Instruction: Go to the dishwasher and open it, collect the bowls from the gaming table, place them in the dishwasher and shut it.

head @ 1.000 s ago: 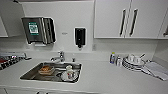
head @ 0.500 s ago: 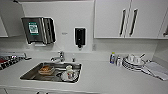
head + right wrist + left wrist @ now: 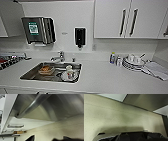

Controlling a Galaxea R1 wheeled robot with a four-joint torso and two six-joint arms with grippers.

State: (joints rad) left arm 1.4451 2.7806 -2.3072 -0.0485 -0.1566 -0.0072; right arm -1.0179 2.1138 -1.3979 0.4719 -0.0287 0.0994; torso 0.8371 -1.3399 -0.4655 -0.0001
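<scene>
The dishwasher shows close up in the right wrist view as a brushed steel front [image 3: 60,107] with a round bar handle [image 3: 33,104] across it, above the speckled floor [image 3: 60,129]. A steel panel [image 3: 146,101] also stands over the same floor in the left wrist view. Dark parts of my left gripper [image 3: 134,137] and right gripper [image 3: 50,139] sit low by the floor. In the head view I face the white counter [image 3: 105,80] above. The bowls and the gaming table are out of view.
A steel sink [image 3: 27,75] holding dishes is set into the counter, with a tap [image 3: 60,56] behind it. On the wall hang a towel dispenser [image 3: 38,30] and a black soap dispenser [image 3: 80,37]. Stacked plates [image 3: 132,65], small bottles [image 3: 113,58] and a cloth [image 3: 156,70] lie to the right.
</scene>
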